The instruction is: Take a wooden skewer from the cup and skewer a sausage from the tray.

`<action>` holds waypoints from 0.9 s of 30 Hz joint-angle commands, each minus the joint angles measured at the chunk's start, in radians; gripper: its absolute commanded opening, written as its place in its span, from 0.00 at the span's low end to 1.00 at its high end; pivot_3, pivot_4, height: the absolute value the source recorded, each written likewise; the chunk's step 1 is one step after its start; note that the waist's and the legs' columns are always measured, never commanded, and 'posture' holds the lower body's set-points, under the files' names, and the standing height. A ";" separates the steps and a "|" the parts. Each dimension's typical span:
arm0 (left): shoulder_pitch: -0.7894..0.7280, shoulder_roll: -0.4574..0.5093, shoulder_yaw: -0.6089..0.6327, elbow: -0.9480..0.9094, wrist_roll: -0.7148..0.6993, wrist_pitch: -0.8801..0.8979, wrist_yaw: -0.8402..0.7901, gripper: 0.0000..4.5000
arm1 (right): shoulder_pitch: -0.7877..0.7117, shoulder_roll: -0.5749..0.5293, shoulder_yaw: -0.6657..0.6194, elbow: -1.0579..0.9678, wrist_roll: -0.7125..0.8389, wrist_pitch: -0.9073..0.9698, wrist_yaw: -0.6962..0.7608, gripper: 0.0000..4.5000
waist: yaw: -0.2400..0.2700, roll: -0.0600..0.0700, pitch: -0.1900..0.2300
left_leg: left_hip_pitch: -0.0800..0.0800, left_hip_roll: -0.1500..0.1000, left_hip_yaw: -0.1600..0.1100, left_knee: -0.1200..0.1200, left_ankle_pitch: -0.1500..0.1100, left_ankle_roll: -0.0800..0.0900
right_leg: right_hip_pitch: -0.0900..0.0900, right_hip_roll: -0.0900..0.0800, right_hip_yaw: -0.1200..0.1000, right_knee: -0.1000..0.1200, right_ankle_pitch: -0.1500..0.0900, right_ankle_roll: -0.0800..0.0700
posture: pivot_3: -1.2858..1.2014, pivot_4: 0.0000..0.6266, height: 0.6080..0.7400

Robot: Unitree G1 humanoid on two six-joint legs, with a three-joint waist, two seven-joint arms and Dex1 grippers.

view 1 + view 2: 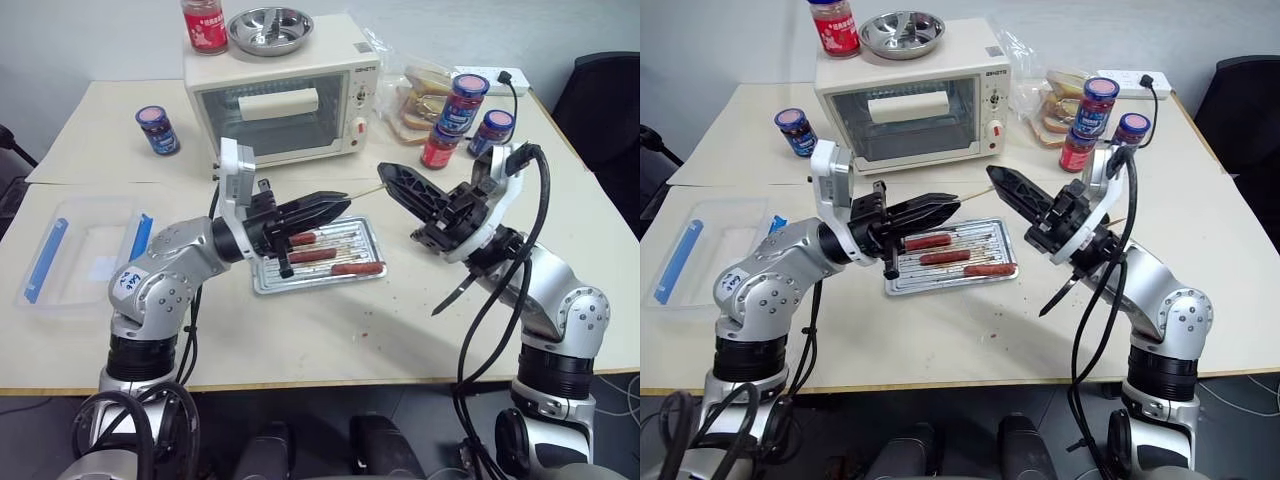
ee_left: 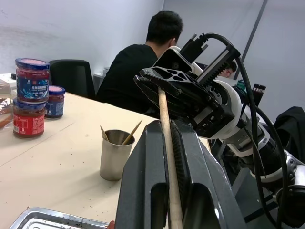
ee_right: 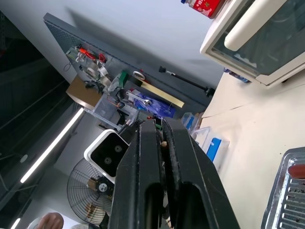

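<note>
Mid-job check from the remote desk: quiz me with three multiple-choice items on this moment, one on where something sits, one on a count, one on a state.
1. Where does the steel bowl sit?
A. on the toaster oven
B. in the tray
C. on the floor

2. How many sausages lie in the tray?
A. one
B. three
C. five

3. How is the wooden skewer held?
A. it lies loose on the table
C. it stands in the cup
B. the left gripper is shut on it

Answers: 1 A, the bowl rests on the oven's top. 2 B, three show side by side. 3 B, the left wrist view shows the stick clamped between the fingers.
</note>
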State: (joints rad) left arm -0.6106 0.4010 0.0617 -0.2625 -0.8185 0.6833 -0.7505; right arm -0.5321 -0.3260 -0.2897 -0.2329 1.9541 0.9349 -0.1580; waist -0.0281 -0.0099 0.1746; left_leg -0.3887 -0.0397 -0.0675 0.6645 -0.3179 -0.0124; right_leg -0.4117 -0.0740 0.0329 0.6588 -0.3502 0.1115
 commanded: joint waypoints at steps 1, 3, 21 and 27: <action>-0.024 -0.001 0.016 -0.026 -0.008 -0.017 0.001 0.01 | -0.009 -0.002 -0.008 -0.037 0.018 -0.010 0.002 0.00 | 0.000 0.000 0.000 | 0.000 0.000 0.000 0.000 0.000 0.000 | 0.000 0.000 0.000 0.000 0.000 0.000 | 0.52 0.24 1.00; -0.025 0.006 0.012 -0.025 0.000 -0.015 0.002 0.01 | -0.008 -0.006 -0.007 -0.039 0.018 -0.010 0.001 0.00 | 0.000 0.000 0.000 | 0.000 0.000 0.000 0.000 0.000 0.000 | 0.000 0.000 0.000 0.000 0.000 0.000 | 0.52 0.24 1.00; 0.309 0.477 0.296 -0.083 -0.006 0.044 -0.205 0.00 | -0.187 -0.518 0.480 -0.125 -0.808 0.057 0.496 0.48 | 0.000 0.001 0.001 | 0.000 0.001 0.000 -0.002 0.000 0.000 | -0.001 0.000 0.000 -0.003 0.000 0.000 | 0.52 0.24 1.00; 0.412 0.564 0.363 -0.156 -0.053 0.068 -0.267 0.00 | -0.242 -0.548 0.767 -0.059 -1.235 -0.132 0.842 0.48 | 0.003 0.001 0.002 | -0.001 0.000 -0.001 -0.003 0.000 0.000 | -0.001 -0.002 -0.001 -0.006 0.000 0.000 | 0.52 0.24 1.00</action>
State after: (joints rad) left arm -0.2123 0.9531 0.3932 -0.3646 -0.8399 0.7463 -1.0001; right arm -0.7547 -0.8606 0.4357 -0.2982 0.8280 0.8753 0.5880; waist -0.0247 -0.0087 0.1761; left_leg -0.3900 -0.0404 -0.0689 0.6617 -0.3184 -0.0118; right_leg -0.4124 -0.0763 0.0324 0.6533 -0.3504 0.1112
